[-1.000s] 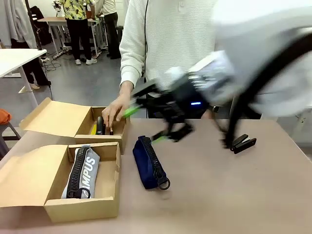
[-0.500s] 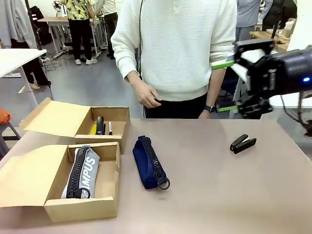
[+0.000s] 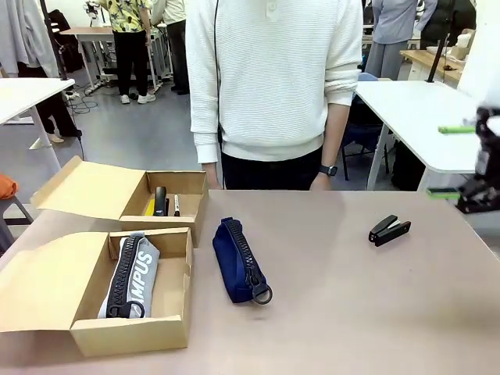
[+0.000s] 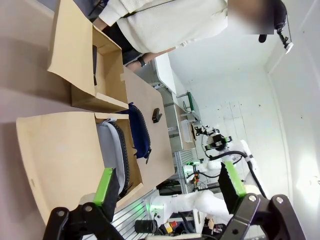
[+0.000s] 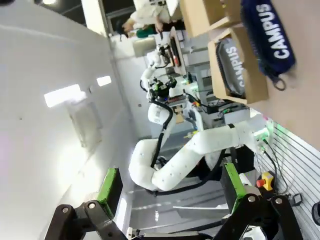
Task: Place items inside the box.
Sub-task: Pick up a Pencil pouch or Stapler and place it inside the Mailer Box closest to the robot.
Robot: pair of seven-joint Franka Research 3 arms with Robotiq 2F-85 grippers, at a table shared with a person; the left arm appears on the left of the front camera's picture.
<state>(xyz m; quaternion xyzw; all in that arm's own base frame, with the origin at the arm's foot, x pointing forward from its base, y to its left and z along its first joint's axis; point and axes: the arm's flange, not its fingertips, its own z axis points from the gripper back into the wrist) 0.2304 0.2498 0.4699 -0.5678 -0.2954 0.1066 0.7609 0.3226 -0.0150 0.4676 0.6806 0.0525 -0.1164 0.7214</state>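
Note:
Two brown cardboard boxes stand open at the left. The near box (image 3: pixel 172 332) holds the grey CAMPUS pencil case (image 3: pixel 133 277). In the far box (image 3: pixel 195 187) lie a yellow-black cutter (image 3: pixel 149 207), a black item (image 3: pixel 160 200) and a white-black marker (image 3: pixel 176 205). The navy case (image 3: pixel 239 259) lies on the table beside the near box, and the black stapler (image 3: pixel 389 230) sits to the right. My right gripper (image 3: pixel 439 161) hangs open and empty at the right edge, above table height. My left gripper (image 4: pixel 167 185) is open to the left of the boxes. The right gripper (image 5: pixel 171 190) is far from the navy case (image 5: pixel 267 35).
A person in a white sweater (image 3: pixel 273 78) stands at the far edge, arms down, a watch (image 3: pixel 328 169) on one wrist. White tables (image 3: pixel 414 109) stand behind. Bare tabletop (image 3: pixel 351 312) stretches between the navy case and the stapler.
My right arm swung from near the far box back to the right edge. The person's hand left the far box and dropped to their side.

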